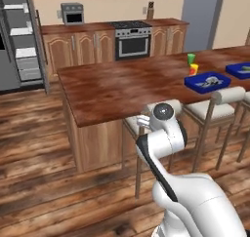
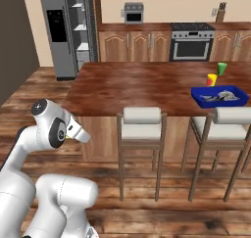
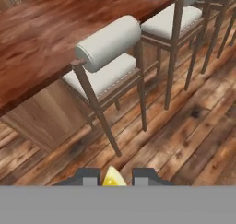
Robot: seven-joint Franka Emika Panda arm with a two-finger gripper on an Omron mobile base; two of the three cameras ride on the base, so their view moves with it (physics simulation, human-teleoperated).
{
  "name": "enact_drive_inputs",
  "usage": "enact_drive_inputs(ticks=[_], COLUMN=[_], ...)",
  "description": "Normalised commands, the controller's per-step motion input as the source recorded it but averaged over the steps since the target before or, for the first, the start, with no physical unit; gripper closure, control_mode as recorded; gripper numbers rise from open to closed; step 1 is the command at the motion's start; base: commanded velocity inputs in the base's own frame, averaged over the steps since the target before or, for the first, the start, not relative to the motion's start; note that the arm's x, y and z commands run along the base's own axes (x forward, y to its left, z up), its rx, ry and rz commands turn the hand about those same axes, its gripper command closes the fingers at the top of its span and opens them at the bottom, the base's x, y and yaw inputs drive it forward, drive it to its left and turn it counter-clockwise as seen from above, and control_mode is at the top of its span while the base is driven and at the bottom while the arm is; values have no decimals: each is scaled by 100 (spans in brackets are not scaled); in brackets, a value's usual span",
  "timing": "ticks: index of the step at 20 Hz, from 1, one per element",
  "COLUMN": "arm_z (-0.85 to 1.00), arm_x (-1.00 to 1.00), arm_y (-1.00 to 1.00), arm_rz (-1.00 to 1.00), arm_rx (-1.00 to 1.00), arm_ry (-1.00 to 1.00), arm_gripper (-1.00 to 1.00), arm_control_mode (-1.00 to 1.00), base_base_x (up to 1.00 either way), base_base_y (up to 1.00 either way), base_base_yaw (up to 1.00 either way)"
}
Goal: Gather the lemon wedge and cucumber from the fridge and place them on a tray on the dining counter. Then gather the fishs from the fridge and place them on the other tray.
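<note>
My gripper point(image 3: 115, 176) is shut on a yellow lemon wedge point(image 3: 113, 179), which shows between the two dark fingertips point(image 3: 87, 176) at the bottom of the hand view. The hand point(image 1: 143, 120) hangs in front of the dining counter point(image 1: 112, 92), higher than its top and beside a stool. A blue tray point(image 1: 207, 82) with grey fish-like pieces lies on the counter's right part, and another blue tray point(image 1: 239, 70) sits further right. The fridge point(image 1: 19, 41) stands open at the back left. The cucumber is out of view.
Cushioned bar stools point(image 2: 141, 123) line the counter's near side; one point(image 3: 108, 45) is right ahead of the hand. A green cup point(image 1: 191, 58) and a yellow one point(image 1: 194, 69) stand behind the tray. Oven point(image 1: 132, 42) and cabinets line the back wall.
</note>
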Motion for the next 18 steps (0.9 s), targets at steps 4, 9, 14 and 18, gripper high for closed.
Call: enact_drive_inputs(ticks=[4, 9, 14, 18], arm_z=[0, 0, 0, 0], arm_x=[0, 0, 0, 0], arm_y=[0, 0, 0, 0], arm_rz=[0, 0, 0, 0], arm_rx=[0, 0, 0, 0], arm_ry=[0, 0, 0, 0], arm_gripper=[100, 100, 100, 100], arm_control_mode=[100, 100, 100, 100], base_base_x=[0, 0, 0, 0], base_base_y=[-100, -100, -100, -100], base_base_yaw=[0, 0, 0, 0])
